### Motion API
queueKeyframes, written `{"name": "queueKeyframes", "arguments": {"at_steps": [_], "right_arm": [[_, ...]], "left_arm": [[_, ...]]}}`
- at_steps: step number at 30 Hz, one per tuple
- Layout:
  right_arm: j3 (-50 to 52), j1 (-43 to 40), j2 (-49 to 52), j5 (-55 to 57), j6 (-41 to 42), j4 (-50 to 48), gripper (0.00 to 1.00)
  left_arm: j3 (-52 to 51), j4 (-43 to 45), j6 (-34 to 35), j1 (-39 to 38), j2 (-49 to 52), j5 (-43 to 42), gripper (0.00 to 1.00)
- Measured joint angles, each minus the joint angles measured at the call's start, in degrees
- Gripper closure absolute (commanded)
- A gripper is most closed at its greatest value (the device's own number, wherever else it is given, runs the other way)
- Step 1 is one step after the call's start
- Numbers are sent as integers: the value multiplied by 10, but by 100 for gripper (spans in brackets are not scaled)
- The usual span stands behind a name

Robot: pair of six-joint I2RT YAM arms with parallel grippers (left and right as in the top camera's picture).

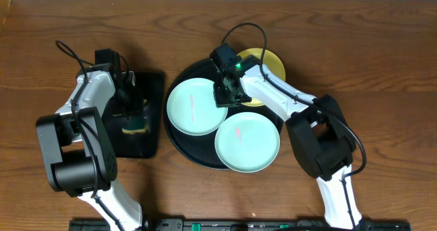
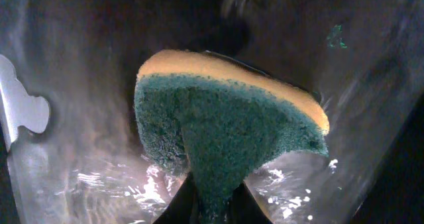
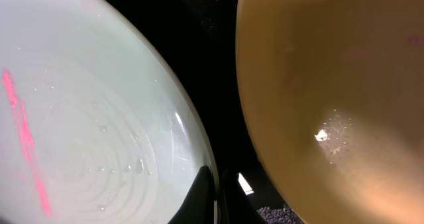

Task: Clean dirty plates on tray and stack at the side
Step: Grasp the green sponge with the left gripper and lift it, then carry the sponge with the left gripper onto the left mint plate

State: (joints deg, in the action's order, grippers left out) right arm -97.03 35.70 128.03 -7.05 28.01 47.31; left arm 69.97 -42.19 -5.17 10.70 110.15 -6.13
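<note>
- Right gripper (image 1: pixel 227 94) hovers low over the round tray (image 1: pixel 198 151), in the dark gap between a mint plate (image 1: pixel 194 108) and the yellow plate (image 1: pixel 271 63).
- In the right wrist view, its fingertips (image 3: pixel 202 192) stand close together at the mint plate's (image 3: pixel 86 118) rim. Whether they pinch that rim cannot be told.
- From that gripper (image 3: pixel 215 196), the mint plate lies to one side and the yellow plate (image 3: pixel 331 85) to the other, both just beside it.
- A pink streak (image 3: pixel 23 138) marks the mint plate. A second mint plate (image 1: pixel 247 141), also streaked, sits at the tray's near edge.
- The yellow plate overhangs the tray's far rim.
- Left gripper (image 1: pixel 130 115) is clamped on a green-and-yellow sponge (image 1: pixel 134 127) over the small tray (image 1: pixel 153 94), well apart from the plates.
- The left wrist view shows the sponge (image 2: pixel 225 118) wedged in the gripper (image 2: pixel 212 201), green face toward the camera, above a wet surface.
- Judgement: scrubbing has not started. The sponge arm is nearer the streaked mint plate, which lies to its right, across the gap between the trays.
</note>
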Motion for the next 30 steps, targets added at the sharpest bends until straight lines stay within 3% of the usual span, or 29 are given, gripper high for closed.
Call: {"name": "queueKeyframes", "arguments": {"at_steps": [8,19,30], "right_arm": [[0,0,0,0,0,0,99],[0,0,0,2,0,0,99],[0,0,0,2,0,0,99]], "left_arm": [[0,-21,35,-1,-28,-3,92],[10,-27,60,-4,-197,-10,93],[11,-18,82,-33,-201,62,93]]}}
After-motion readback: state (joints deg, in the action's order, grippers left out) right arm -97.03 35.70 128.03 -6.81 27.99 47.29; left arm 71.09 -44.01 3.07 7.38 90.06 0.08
